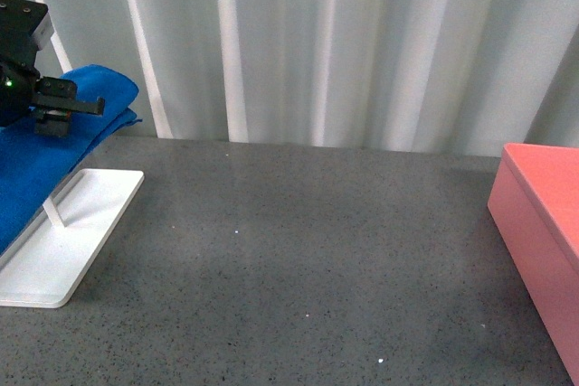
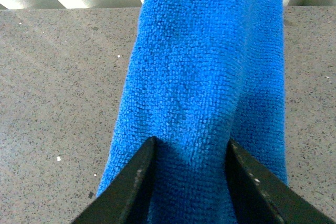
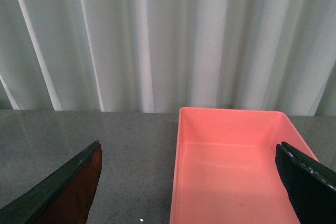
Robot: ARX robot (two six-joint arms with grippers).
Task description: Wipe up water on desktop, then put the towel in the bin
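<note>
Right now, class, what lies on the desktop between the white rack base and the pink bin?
Nothing: the front view shows bare grey desktop between rack base and bin, save tiny light specks.

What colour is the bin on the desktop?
The bin is plain salmon pink, with no pattern; the right wrist view shows it best.

One towel (image 1: 27,178), one bin (image 1: 536,223), one rack (image 1: 54,255).

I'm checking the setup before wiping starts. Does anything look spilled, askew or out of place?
Nothing stands out. The desktop shows no clear puddle, only a few tiny bright specks. The towel hangs over the white rack, pinched by the left claw, and the bin sits upright and empty.
</note>
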